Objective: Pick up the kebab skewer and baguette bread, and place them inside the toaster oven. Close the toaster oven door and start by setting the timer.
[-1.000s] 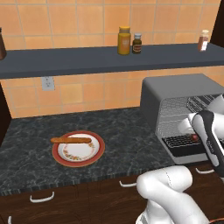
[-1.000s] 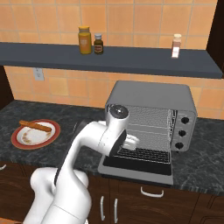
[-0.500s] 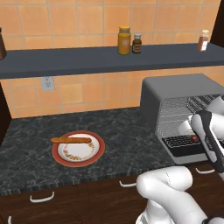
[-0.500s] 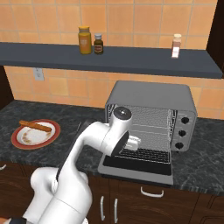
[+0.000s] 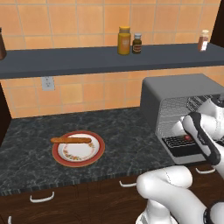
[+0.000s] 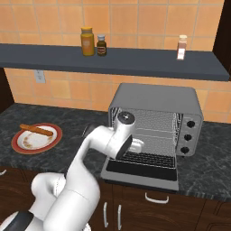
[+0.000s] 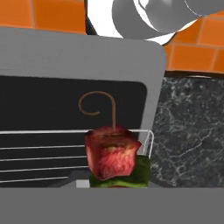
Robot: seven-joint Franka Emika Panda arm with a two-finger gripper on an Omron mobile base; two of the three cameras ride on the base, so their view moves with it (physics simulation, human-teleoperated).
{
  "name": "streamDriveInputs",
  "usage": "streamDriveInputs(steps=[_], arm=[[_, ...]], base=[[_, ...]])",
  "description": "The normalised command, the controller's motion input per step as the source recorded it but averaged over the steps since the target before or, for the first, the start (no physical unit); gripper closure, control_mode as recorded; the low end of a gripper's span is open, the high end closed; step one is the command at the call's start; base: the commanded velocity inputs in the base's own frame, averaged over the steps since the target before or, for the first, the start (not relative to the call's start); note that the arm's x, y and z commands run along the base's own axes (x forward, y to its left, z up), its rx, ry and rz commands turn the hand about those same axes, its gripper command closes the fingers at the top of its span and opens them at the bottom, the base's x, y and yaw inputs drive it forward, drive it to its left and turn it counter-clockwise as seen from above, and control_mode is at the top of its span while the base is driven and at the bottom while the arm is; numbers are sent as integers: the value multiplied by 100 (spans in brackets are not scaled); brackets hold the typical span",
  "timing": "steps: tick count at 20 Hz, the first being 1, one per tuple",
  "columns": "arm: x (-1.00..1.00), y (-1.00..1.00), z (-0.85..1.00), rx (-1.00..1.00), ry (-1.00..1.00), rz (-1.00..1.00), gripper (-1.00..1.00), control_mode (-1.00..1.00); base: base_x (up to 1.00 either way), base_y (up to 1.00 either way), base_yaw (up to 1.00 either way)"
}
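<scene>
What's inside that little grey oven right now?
Wire racks show inside the toaster oven. The gripper reaches in, shut on the kebab skewer. The arm covers part of the inside.

wall: orange tiles (image 5: 87,17), white outlet (image 5: 47,82) | shelf: dark grey (image 6: 135,61), couple jars (image 6: 87,41) up there | counter: black speckled stone (image 5: 109,135) | cabinets: dark wood (image 5: 78,201), white handles

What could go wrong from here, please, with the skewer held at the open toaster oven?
The kebab skewer hangs in the shut gripper above the toaster oven door; released too early, it might land on the door rather than the wire rack. The skewer's curled end might also snag a rack wire.
</scene>
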Motion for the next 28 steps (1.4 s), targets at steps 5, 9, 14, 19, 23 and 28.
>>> streamDriveInputs(steps=[5,9,14,19,23,28], arm=[[23,0,-51,0,1,2,100,-100],[4,0,-28,0,0,4,100,-100],[0,-11,-8,0,0,5,100,-100],[2,-3,12,-1,0,5,100,-100],[30,0,6,0,0,3,100,-100],[49,0,0,0,0,2,100,-100]], base=[[0,0,0],[0,0,0],[0,0,0],[0,0,0],[0,0,0],[0,0,0]])
